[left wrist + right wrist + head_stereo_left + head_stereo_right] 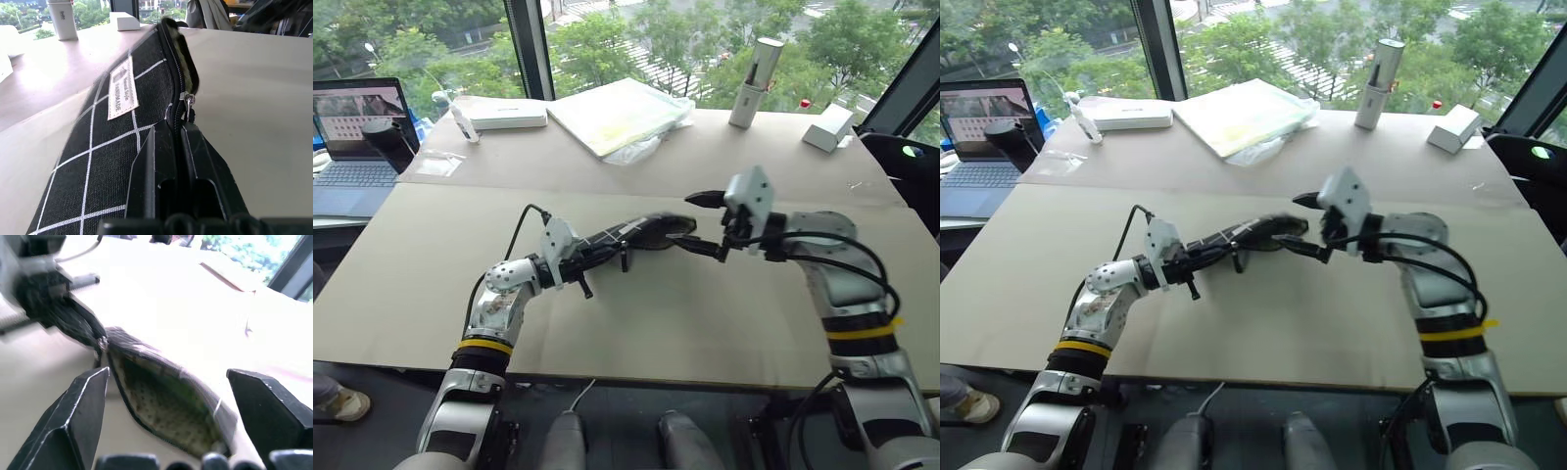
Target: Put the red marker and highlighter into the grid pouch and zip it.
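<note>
The grid pouch (641,233) is held clear above the table (636,313), near its middle; the left gripper (178,147) is clamped on the pouch's zipper edge at one end, its two black fingers pressed together over the closed run of teeth; the zipper pull (187,100) hangs just beyond those fingers, and past it the mouth gapes, showing a pale dotted lining. The right gripper (707,223) stands at the pouch's far, open end with its jaws wide apart and the pouch's end between them; whether a finger touches the fabric cannot be told. A faint green shape may lie inside the mouth; the red marker and highlighter cannot otherwise be made out. The pouch reads as light, soft cloth: it sags and bows between supports, so it likely needs tension along the seam for the slider to run; the small dangling pull is probably the best place to take hold, pinched by fingertips, though it looks slippery and easy to miss.
</note>
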You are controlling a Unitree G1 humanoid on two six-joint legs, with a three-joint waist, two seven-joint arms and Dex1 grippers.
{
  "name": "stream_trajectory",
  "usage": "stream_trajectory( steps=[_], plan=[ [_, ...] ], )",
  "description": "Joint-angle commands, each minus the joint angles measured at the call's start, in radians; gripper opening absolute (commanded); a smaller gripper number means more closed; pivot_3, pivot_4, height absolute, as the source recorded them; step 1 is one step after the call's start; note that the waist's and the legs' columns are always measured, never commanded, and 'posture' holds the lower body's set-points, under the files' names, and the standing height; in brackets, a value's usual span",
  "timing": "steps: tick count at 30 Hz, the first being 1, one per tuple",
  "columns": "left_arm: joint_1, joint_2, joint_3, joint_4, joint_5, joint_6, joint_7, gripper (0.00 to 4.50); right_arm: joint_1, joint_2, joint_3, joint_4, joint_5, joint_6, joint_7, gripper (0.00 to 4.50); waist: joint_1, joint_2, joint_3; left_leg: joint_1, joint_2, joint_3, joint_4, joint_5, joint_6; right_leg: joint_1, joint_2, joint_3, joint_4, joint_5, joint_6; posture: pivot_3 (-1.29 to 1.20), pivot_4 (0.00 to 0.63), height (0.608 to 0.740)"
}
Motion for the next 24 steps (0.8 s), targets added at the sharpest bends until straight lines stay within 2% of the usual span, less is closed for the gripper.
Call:
stream_trajectory(
  steps=[1, 3, 7, 11, 14, 18, 24],
  plan=[
    [0.0, 0.007, 0.008, -0.037, -0.006, -0.014, 0.002, 0.0, 0.111, -0.039, -0.078, -0.152, 0.194, 0.194, 0.011, 4.28, -0.001, 0.0, 0.0, 0.001, 0.0, 0.0, 0.0, 0.0, 0.0, 0.001, 0.0, 0.0, -0.001, 0.0, 0.0, 0.0, 0.15, 0.739],
    [-0.001, 0.009, 0.009, -0.039, -0.007, -0.012, 0.002, 0.0, 0.182, -0.051, -0.039, -0.208, 0.194, 0.224, -0.006, 4.28, -0.006, 0.0, 0.0, 0.001, 0.0, 0.0, 0.0, 0.0, 0.0, 0.001, 0.0, 0.0, -0.001, 0.0, 0.0, 0.0, 0.15, 0.739],
    [-0.01, 0.004, 0.008, -0.03, -0.006, -0.01, 0.007, 0.0, 0.278, 0.001, 0.131, -0.235, 0.038, 0.163, -0.125, 4.28, -0.015, 0.0, 0.0, 0.001, 0.0, 0.0, 0.0, 0.0, 0.0, 0.001, 0.0, 0.0, 0.0, -0.001, 0.0, 0.0, 0.15, 0.739],
    [-0.005, 0.0, 0.004, -0.038, -0.008, -0.005, 0.008, 0.0, 0.215, 0.171, 0.278, -0.123, -0.125, 0.18, -0.364, 4.28, -0.018, 0.0, 0.0, 0.002, 0.0, 0.0, 0.0, 0.0, 0.0, 0.0, 0.0, 0.0, 0.001, -0.001, 0.0, 0.0, 0.15, 0.739],
    [-0.005, 0.002, 0.004, -0.039, -0.008, -0.003, 0.006, 0.0, 0.144, 0.268, 0.308, -0.035, -0.184, 0.17, -0.452, 4.28, -0.014, 0.001, 0.0, 0.002, 0.0, 0.0, 0.0, 0.0, 0.0, 0.0, 0.0, 0.0, 0.001, -0.001, 0.0, 0.0, 0.15, 0.739],
    [-0.007, -0.001, 0.003, -0.042, -0.008, 0.0, 0.009, 0.0, 0.043, 0.373, 0.316, 0.055, -0.211, 0.151, -0.502, 4.28, -0.009, 0.001, 0.0, 0.002, 0.0, -0.001, 0.0, 0.0, 0.0, 0.0, 0.0, -0.001, 0.001, -0.001, 0.0, 0.0, 0.15, 0.739],
    [-0.006, -0.001, 0.005, -0.043, -0.009, 0.0, 0.012, 0.0, -0.031, 0.43, 0.316, 0.118, -0.223, 0.131, -0.495, 4.28, -0.009, 0.001, 0.0, 0.001, 0.0, -0.001, 0.0, 0.0, 0.0, 0.0, 0.0, -0.001, 0.001, -0.001, 0.0, 0.0, 0.15, 0.739]
  ],
)
